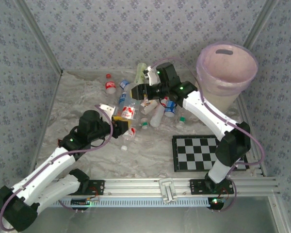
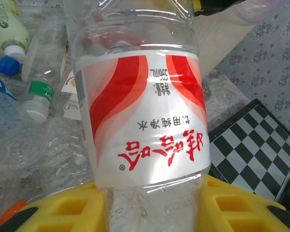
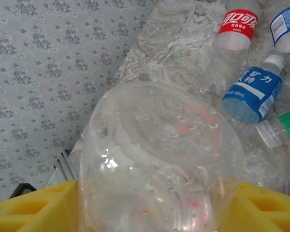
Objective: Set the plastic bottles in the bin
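My left gripper (image 1: 122,125) (image 2: 154,209) is shut on a clear plastic bottle with a red-and-white label (image 2: 145,116) (image 1: 128,112); its yellow fingers (image 2: 63,212) pinch the bottle's body well above the table. At the pile's far side, my right gripper (image 1: 144,92) (image 3: 159,208) is closing on another clear plastic bottle (image 3: 159,150), whose round base faces the camera. Several more bottles lie between the arms: a red-labelled one (image 1: 110,86) (image 3: 238,24), a blue-labelled one (image 1: 122,98) (image 3: 253,92) and a green-capped one (image 2: 38,94). The bin (image 1: 228,68) stands at the far right, upright.
A black-and-white checkerboard (image 1: 199,151) (image 2: 251,150) lies flat at the near right. A white-capped clear bottle lies on the crinkled table cover. Patterned walls close in the left, back and right. An aluminium rail (image 1: 174,187) runs along the near edge.
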Robot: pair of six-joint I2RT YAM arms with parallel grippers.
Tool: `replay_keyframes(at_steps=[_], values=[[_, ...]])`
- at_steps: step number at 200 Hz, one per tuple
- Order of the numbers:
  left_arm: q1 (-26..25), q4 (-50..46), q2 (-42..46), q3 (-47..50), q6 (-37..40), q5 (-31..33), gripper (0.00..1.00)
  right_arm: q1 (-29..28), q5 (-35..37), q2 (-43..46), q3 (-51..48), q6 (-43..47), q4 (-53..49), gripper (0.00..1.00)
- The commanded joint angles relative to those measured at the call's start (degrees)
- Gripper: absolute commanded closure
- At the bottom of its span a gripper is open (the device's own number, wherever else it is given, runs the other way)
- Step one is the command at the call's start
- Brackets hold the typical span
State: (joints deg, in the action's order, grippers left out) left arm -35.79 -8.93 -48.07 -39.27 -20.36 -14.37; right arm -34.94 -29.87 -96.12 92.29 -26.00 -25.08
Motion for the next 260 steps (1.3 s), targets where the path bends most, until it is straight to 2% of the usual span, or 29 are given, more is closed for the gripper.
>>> replay_keyframes(at_steps=[1,15,25,49,73,95,125,150,188,204,260], values=[[-0.3,2.9,-0.6,-0.9,0.7,-0.5,0.64,0.6,-1.1,0.8,1.9,-0.2,-0.1,0.41],[-0.4,3.5,-1.1,-1.3,0.2,-0.5,0.63,0.8,-0.2,1.8,2.3,0.1,-0.5,0.43],[-0.4,3.9,-1.4,-1.6,0.1,-1.0,0.58,1.2,0.6,2.6,3.0,0.9,-1.4,0.44],[-0.6,3.7,-1.5,-2.4,-1.1,-1.5,0.32,3.1,4.2,5.7,6.1,4.5,-5.3,0.47],[-0.7,3.5,-2.0,-2.2,-2.7,-0.3,0.2,6.8,15.1,11.1,10.9,9.3,-11.6,0.52],[-0.7,1.9,-4.2,-2.8,-4.2,3.4,0.18,11.7,27.8,15.9,13.6,15.2,-14.2,0.61],[-0.5,-1.7,-7.7,-5.3,-3.9,7.2,0.17,20.5,36.3,20.4,15.6,20.2,-13.9,0.66],[-0.1,-3.8,-10.1,-6.7,-2.8,7.6,0.17,27.3,40.4,22.0,15.7,22.2,-12.3,0.67],[0.9,-2.4,-12.9,-6.6,-3.2,5.7,0.17,38.8,40.5,20.4,19.2,21.3,-13.3,0.72],[1.3,-2.4,-13.4,-6.7,-3.4,5.8,0.17,40.3,43.4,18.5,20.2,23.0,-12.1,0.74],[2.7,-6.0,-12.3,-6.4,-3.9,7.6,0.17,40.6,48.9,6.9,21.1,28.6,-13.7,0.82]])
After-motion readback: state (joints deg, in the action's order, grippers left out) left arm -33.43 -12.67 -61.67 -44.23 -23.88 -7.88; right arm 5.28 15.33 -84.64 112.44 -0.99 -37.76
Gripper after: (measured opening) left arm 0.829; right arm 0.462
